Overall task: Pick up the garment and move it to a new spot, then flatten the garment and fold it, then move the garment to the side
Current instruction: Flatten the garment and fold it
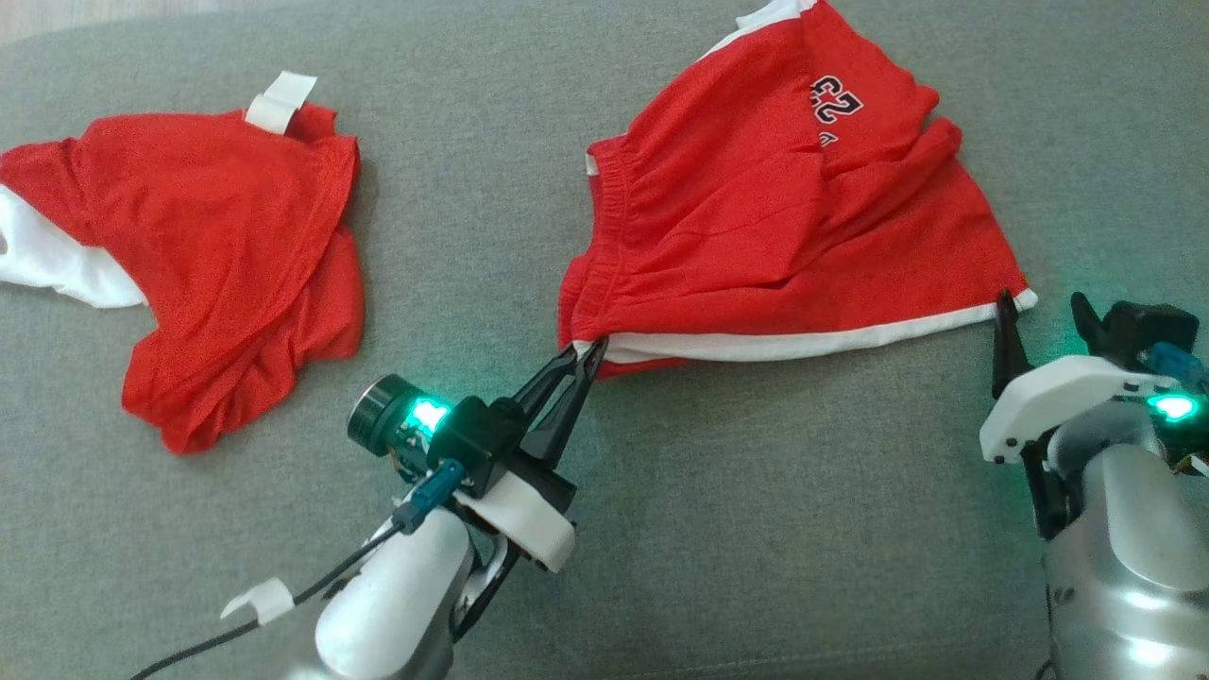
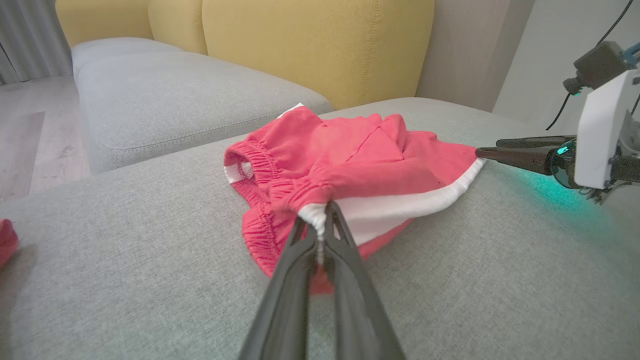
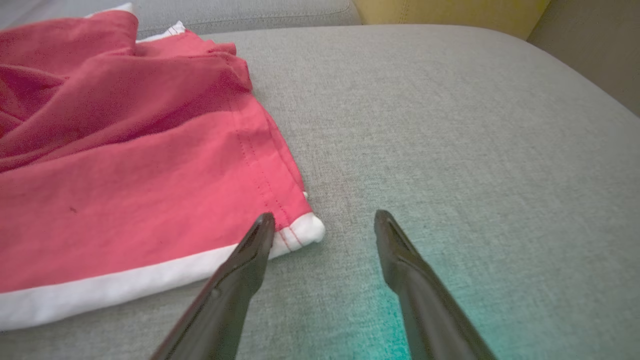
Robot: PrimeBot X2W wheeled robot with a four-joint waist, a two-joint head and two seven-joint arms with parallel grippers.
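Observation:
The garment [image 1: 774, 217] is a pair of red shorts with white trim and a printed number, lying rumpled on the grey cushion. My left gripper [image 1: 587, 351] is shut on its near left corner, pinching the white edge [image 2: 320, 220]. My right gripper [image 1: 1044, 304] stands open at the garment's near right corner [image 3: 305, 230]. One finger [image 3: 255, 245] touches the white hem while the other [image 3: 395, 245] rests over bare cushion. In the left wrist view the right gripper [image 2: 500, 150] lies at the far end of the hem.
A second red and white garment [image 1: 217, 255] lies crumpled at the left of the grey cushion [image 1: 756, 529]. Yellow sofa backs [image 2: 320, 45] and another grey seat [image 2: 175, 95] stand beyond. Bare cushion stretches in front of both grippers.

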